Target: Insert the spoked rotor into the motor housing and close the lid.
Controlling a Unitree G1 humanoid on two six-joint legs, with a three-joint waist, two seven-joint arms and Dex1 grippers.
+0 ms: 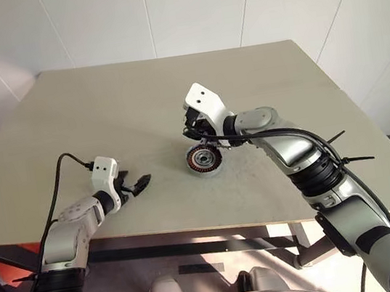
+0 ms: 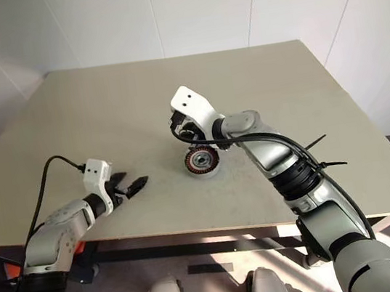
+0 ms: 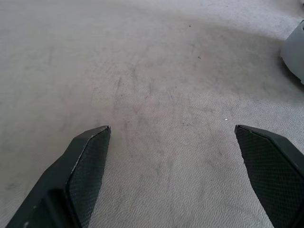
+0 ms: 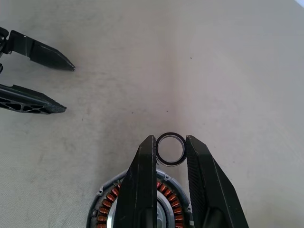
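The round motor housing [image 1: 203, 159], with copper windings around a silver centre [image 4: 107, 204], lies on the table near its middle. Just above it my right gripper [image 4: 170, 142] is shut on a small dark ring [image 4: 169, 135], pinched between the fingertips. No spokes show on the ring, and I cannot tell whether it belongs to the spoked rotor. The lid is out of view. My left gripper [image 1: 136, 184] rests low over the table to the left of the housing, open with bare tabletop between its fingers [image 3: 90, 156]. It also appears across from the right gripper [image 4: 69, 89].
The beige table [image 1: 137, 103] stretches wide behind and to both sides of the housing. Its front edge [image 1: 193, 228] runs close below both arms. White walls stand behind the far edge.
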